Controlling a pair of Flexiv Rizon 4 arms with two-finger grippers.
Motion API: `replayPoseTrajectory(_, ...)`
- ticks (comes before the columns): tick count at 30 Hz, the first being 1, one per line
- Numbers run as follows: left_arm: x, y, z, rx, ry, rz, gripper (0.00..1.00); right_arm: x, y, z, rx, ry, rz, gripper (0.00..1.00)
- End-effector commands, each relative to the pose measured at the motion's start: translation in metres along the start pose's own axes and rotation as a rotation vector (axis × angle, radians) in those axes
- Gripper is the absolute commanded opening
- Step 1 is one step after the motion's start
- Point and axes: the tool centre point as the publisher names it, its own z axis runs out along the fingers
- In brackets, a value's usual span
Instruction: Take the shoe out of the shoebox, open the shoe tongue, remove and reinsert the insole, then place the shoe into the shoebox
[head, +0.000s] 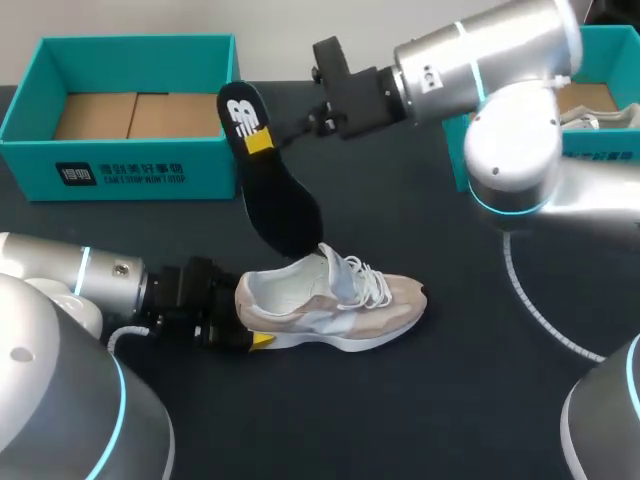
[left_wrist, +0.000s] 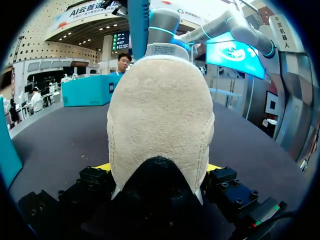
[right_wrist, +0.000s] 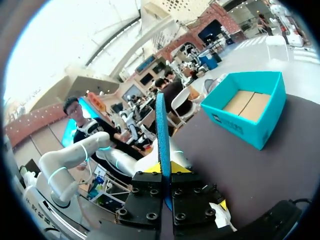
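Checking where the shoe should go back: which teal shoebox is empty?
The far-left shoebox: only its bare cardboard floor shows. The far-right shoebox holds something white.

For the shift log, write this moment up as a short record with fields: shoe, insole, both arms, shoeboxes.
shoe: standing on its sole on the table, outside both boxes
insole: out of the shoe, held up above it, lower end by the shoe's opening; contact unclear
left arm: jaws shut on the shoe's heel
right arm: jaws shut on the insole's upper end
left shoebox: open, nothing showing inside
right shoebox: partly hidden behind the right arm
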Motion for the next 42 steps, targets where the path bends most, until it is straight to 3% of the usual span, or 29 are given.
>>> replayPoseTrajectory(1, 0.002, 0.004, 0.005, -0.001, -0.001, -0.001, 0.00, 0.019, -0.014, -0.029, -0.133, -0.016, 0.005, 0.00)
replayPoseTrajectory(12, 0.002, 0.004, 0.005, -0.001, -0.001, -0.001, 0.00, 0.047, -0.010, -0.048, -0.191, -0.058, -0.031, 0.00)
replayPoseTrajectory(27, 0.002, 0.004, 0.005, -0.001, -0.001, -0.001, 0.00, 0.076, -0.027, -0.087, -0.246, -0.061, 0.127, 0.00)
replayPoseTrajectory(33, 0.002, 0.004, 0.005, -0.001, -0.001, -0.001, 0.00, 0.084, -0.035, -0.099, -0.243, -0.050, 0.212, 0.00)
replayPoseTrajectory(42, 0.002, 0.004, 0.005, -0.001, -0.001, -0.001, 0.00, 0.084, -0.035, -0.099, -0.233, -0.060, 0.192, 0.00)
